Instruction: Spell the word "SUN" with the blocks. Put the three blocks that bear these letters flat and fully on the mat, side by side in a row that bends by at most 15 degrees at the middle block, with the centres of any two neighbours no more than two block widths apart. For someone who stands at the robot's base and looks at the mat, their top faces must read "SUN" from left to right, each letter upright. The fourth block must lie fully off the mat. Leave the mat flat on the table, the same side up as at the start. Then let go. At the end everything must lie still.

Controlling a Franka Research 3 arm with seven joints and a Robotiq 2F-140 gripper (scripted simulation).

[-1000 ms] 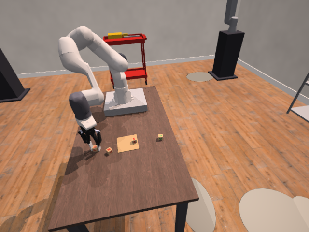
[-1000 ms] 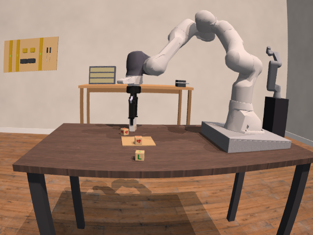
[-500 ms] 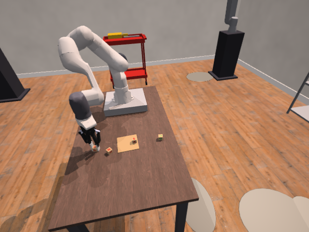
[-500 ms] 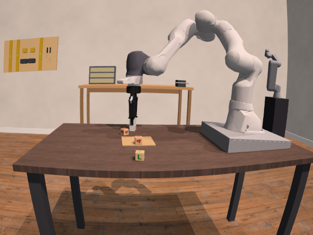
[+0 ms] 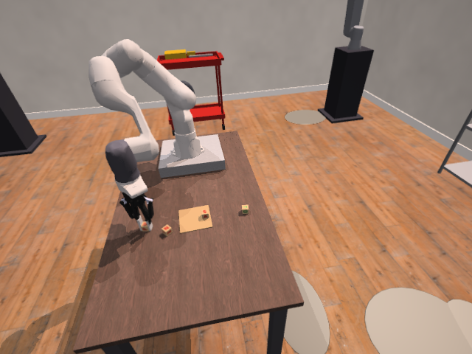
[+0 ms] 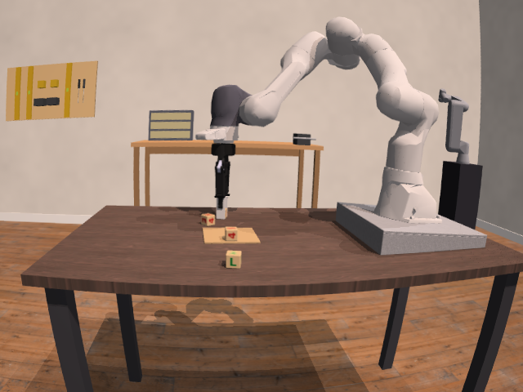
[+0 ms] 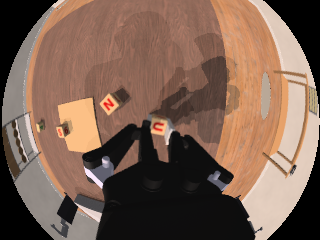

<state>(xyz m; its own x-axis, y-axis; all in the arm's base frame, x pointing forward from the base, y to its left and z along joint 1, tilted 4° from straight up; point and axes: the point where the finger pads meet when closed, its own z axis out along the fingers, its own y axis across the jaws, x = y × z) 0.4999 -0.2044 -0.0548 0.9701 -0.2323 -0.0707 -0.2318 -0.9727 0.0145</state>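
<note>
Red cart [image 5: 190, 63] by wall; pegboard [image 6: 51, 110] on wall.

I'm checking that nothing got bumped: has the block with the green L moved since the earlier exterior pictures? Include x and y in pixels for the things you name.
No, the L block [image 6: 233, 259] sits in the same place, just in front of the mat [image 6: 211, 238].
</note>
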